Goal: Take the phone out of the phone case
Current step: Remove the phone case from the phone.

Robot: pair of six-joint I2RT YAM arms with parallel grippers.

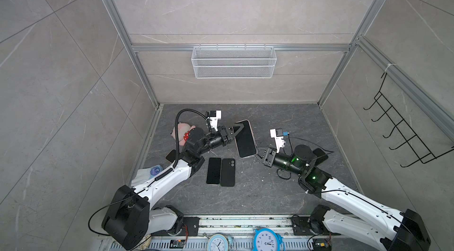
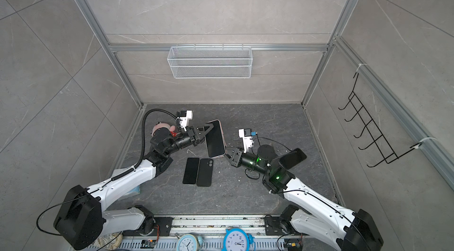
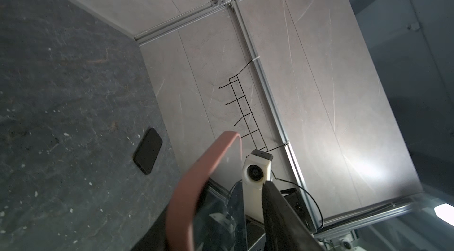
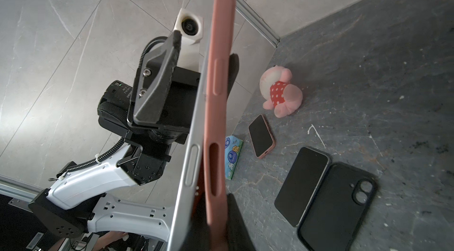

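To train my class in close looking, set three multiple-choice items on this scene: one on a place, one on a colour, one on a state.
1. Where does the bare black phone lie? A) in the wire basket B) on the table beside the empty black case C) on the wall hooks
2. What colour is the case on the lifted phone? A) blue B) green C) pink
3. How do the left end effector's jaws stand? A) open B) shut on the plush toy C) shut on a clock
Key: 1B: they lie side by side. 2C: pink rim in both wrist views. 3A: gap between finger and screen.
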